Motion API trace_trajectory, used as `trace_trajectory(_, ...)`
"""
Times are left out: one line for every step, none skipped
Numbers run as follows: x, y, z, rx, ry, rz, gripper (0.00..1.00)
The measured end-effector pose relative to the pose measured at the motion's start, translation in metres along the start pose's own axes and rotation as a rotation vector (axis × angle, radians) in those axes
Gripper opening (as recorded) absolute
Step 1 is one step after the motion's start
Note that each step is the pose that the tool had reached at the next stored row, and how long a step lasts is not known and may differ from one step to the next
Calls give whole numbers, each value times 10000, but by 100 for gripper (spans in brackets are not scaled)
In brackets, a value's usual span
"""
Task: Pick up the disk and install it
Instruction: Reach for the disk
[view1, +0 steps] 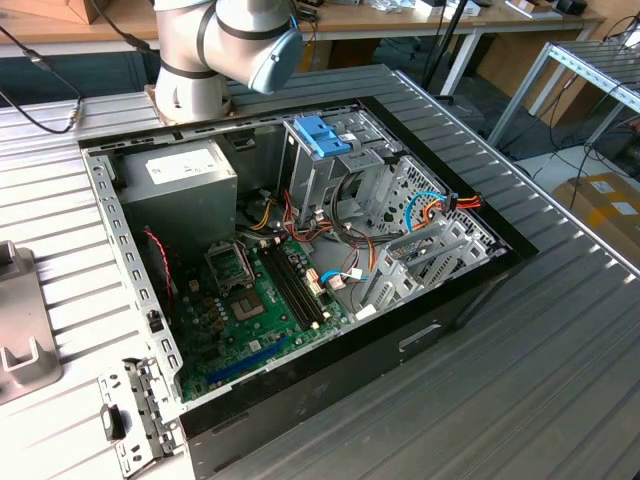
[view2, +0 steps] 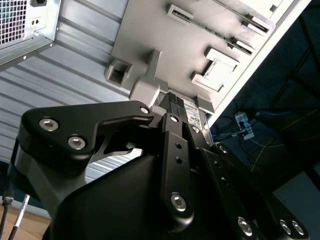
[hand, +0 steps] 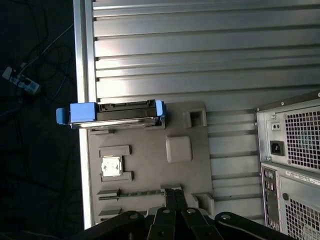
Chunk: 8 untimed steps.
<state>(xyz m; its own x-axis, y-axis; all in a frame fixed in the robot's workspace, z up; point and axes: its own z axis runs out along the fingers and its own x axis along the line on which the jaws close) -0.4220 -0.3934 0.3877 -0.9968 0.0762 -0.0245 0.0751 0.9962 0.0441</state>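
The disk stands on its long edge in a slot of the grey plate, at the end far from my gripper and just beside the edge of the table. This plate lies at the exterior view's left of the computer case. The gripper hovers over the near end of the plate, its two fingers pressed together with nothing between them. My worry is this: if I come down with the fingers closed, they would strike the plate. A grasp on the blue rails may slip, because plastic bends. Inside the case, the loose cables could catch the disk. I count one disk, two blue rails, one plate, one chip on it, and one case.
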Motion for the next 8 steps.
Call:
trace_trajectory(1,10,1,0,1,0,10)
trace_trajectory(3,27,4,0,0,0,10)
trace_trajectory(4,37,6,0,0,0,10)
trace_trajectory(5,50,8,0,0,0,10)
trace_trajectory(6,60,10,0,1,0,10)
trace_trajectory(8,67,12,1,1,0,10)
trace_trajectory(9,74,14,0,0,0,10)
trace_trajectory(10,81,16,0,0,0,10)
